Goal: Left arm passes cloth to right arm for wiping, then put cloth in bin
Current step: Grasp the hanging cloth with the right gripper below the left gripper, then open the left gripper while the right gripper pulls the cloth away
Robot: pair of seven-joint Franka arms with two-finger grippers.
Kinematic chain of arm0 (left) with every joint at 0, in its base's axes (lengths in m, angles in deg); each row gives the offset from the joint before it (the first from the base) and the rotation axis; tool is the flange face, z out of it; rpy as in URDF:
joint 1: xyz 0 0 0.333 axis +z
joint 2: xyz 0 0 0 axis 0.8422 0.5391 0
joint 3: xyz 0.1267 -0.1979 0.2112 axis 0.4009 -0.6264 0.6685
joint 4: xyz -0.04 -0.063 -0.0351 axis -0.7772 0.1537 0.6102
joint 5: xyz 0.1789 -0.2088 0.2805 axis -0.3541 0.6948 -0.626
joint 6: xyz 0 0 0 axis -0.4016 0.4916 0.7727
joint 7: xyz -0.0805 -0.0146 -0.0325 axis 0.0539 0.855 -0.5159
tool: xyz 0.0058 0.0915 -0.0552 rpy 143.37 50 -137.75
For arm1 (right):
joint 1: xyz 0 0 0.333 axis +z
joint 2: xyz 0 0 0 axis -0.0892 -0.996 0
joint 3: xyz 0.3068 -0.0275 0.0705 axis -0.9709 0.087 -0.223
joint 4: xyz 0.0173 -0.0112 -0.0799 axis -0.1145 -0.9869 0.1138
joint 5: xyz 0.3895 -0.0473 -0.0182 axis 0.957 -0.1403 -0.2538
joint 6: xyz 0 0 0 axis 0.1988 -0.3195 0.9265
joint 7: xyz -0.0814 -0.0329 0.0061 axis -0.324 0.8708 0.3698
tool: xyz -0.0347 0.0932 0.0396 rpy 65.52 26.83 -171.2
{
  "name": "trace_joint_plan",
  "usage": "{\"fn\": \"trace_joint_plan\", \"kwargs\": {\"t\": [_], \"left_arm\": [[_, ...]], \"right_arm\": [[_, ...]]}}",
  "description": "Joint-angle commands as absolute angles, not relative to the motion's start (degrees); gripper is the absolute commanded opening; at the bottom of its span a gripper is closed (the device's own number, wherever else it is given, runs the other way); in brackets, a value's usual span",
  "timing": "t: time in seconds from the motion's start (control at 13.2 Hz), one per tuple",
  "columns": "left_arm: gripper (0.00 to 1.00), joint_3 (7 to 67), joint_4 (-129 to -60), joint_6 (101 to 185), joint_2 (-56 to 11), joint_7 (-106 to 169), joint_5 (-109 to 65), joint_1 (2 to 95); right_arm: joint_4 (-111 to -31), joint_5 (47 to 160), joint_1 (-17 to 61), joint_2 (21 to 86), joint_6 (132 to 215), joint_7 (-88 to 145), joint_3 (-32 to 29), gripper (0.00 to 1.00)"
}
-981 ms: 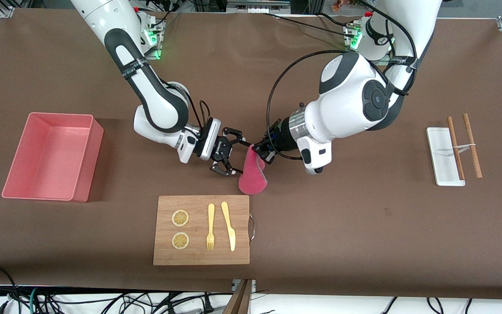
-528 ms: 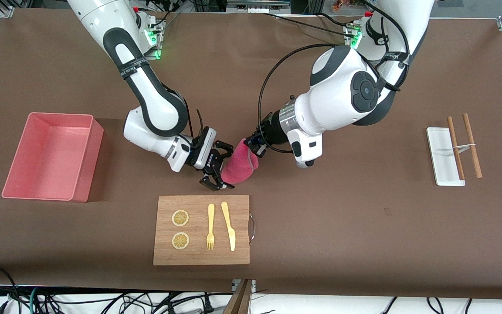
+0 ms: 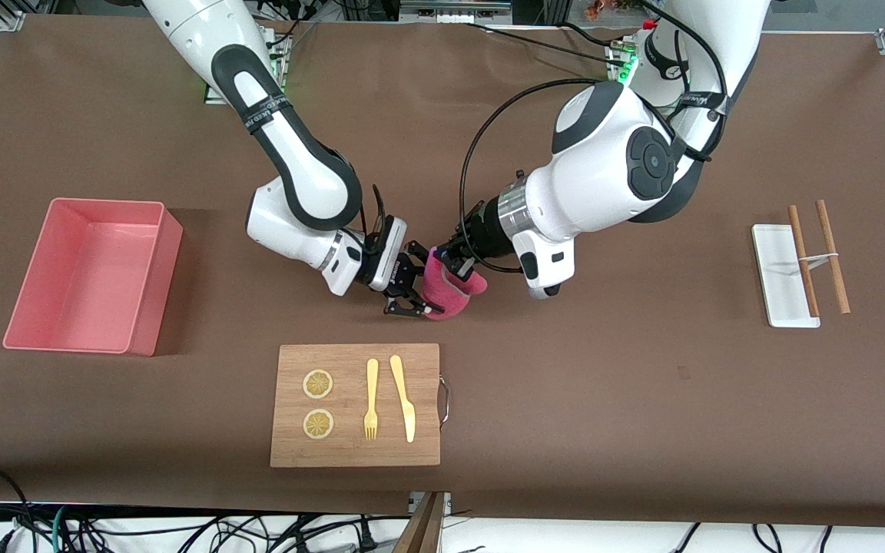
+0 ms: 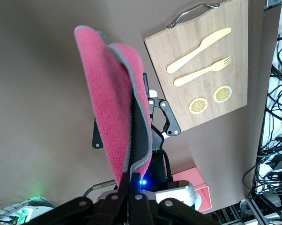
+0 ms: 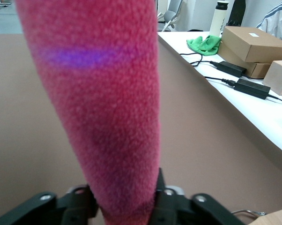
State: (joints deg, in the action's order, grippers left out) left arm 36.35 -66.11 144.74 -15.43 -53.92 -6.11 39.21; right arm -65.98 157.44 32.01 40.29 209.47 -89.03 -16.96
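Here, mid-worktop (image 3: 611, 430), both grippers meet on the cloth (image 3: 446, 288). The left gripper (image 3: 462, 265), reaching in from the left arm's end, has its fingers pinched shut on the cloth's upper edge; the left wrist view shows the folded magenta cloth (image 4: 115, 98) with its grey edge hanging clamped from that gripper (image 4: 127, 199). The right gripper (image 3: 412, 292) sits at the cloth's 9 o'clock in the front view, its black fingers closed around the fabric; in the right wrist view the cloth (image 5: 101, 108) rises from between the fingers (image 5: 165, 197), which press against both of its sides. Both grippers hang over bare worktop, at 12 o'clock from the cutting board (image 3: 354, 449) in the front view. The board carries two lemon slices (image 3: 318, 384), a fork (image 3: 371, 399) and a knife (image 3: 402, 397). The bin (image 3: 147, 296) stands toward the right arm's end, well apart from the cloth. Toward the left arm's end lies a white tray (image 3: 777, 276) with chopsticks (image 3: 833, 257) across it
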Motion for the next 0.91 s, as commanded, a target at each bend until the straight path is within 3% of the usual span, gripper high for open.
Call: {"fn": "trace_joint_plan", "kwargs": {"t": [0.0, 0.38, 0.45, 0.68, 0.83], "left_arm": [[0.00, 36.8, -65.9, 144.5, -16.2, -54.4, -4.8, 39.2], [0.03, 36.9, -65.9, 144.3, -16.2, -54.3, -4.8, 39.3], [0.99, 37.1, -65.9, 144.0, -16.3, -54.3, -5.5, 39.4], [1.00, 37.5, -66.0, 142.3, -17.7, -53.7, -5.9, 40.4], [1.00, 36.9, -65.9, 137.0, -19.3, -49.1, -8.5, 43.0]], "right_arm": [[-64.2, 157.8, 31.9, 39.4, 209.7, -86.5, -15.8, 0.00], [-65.0, 157.6, 31.3, 42.3, 209.2, -83.3, -12.3, 0.00], [-65.5, 157.5, 31.1, 42.7, 208.2, -82.5, -11.6, 0.00], [-66.0, 155.9, 30.9, 43.3, 203.8, -82.4, -8.9, 0.00], [-67.6, 151.0, 29.7, 44.7, 200.8, -78.9, -7.3, 0.00]]}}
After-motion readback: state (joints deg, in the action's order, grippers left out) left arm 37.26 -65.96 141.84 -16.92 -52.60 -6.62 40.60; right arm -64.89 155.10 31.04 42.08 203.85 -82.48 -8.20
